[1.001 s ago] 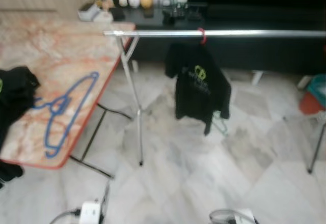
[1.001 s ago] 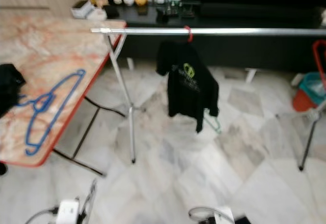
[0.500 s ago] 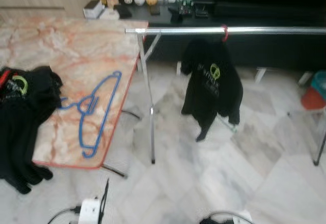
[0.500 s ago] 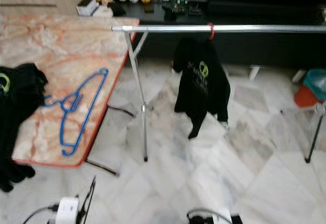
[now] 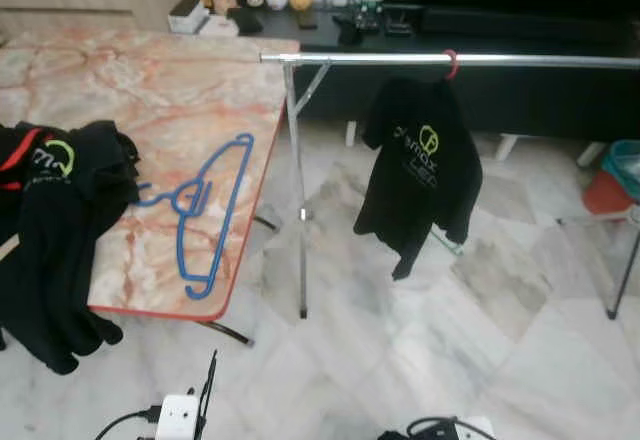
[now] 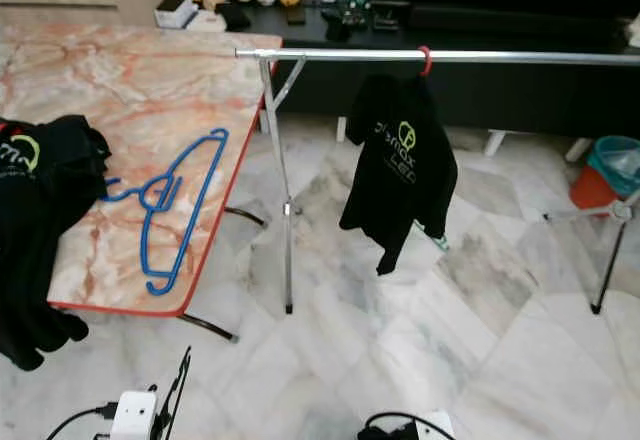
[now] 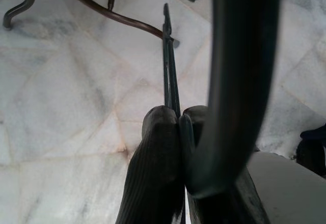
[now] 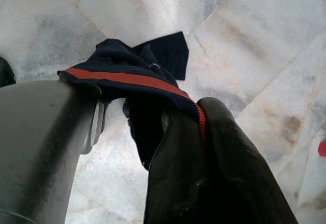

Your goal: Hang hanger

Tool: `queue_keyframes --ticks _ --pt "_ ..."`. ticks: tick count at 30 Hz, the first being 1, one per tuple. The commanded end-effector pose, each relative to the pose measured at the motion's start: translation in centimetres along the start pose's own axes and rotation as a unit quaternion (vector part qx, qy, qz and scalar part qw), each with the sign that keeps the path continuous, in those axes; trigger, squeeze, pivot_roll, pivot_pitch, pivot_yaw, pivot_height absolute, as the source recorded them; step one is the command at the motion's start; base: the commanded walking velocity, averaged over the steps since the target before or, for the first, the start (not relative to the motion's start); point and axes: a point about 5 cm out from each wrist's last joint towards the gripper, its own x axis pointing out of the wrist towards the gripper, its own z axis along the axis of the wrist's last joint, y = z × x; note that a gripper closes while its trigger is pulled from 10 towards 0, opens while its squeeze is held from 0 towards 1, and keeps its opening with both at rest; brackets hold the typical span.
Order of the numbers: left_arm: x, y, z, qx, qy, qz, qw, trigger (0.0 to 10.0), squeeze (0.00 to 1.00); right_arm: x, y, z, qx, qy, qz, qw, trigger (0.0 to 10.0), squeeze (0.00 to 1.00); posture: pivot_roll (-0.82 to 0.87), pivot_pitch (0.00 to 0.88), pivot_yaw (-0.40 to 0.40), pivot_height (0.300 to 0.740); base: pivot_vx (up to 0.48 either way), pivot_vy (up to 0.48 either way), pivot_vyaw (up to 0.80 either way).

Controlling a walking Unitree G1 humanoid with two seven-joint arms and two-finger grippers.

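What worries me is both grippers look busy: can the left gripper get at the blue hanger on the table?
Probably not yet. The left gripper is shut on a thin dark rod, low over the floor. The blue hanger lies uncovered on the table, so freeing and raising the gripper should suffice.

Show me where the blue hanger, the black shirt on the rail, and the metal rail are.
blue hanger (image 5: pixel 205 210): left eye view, on its long side bar, lying on the table.
black shirt (image 5: pixel 425 175): left eye view, on the chest below the logo.
metal rail (image 5: pixel 540 60): left eye view, on the bare horizontal bar.
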Motion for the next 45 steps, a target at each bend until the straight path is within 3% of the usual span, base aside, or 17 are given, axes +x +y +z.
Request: queue_keyframes --ticks 1,12,45 --pt "-0.1 -0.02 -0.09 0.003 -0.001 0.0 1.0 10.0 0.0 -0.01 -0.05 -0.1 0.001 0.001 -0.003 1.0 10.0 0.0 0.03 0.087 -0.006 0.74 0.0 0.0 0.0" --pt "-0.12 -0.04 0.03 0.0 -0.006 0.001 1.0 10.0 0.0 0.0 -0.08 -0.08 0.002 0.001 -0.003 1.0 10.0 0.0 0.03 0.087 -0.006 0.74 -0.133 0.0 0.0" --pt "-0.2 0.17 -0.03 -0.001 -0.006 0.003 1.0 10.0 0.0 -0.01 -0.07 -0.09 0.006 0.001 -0.005 1.0 10.0 0.0 0.03 0.092 -0.003 0.74 -0.297 0.0 0.0"
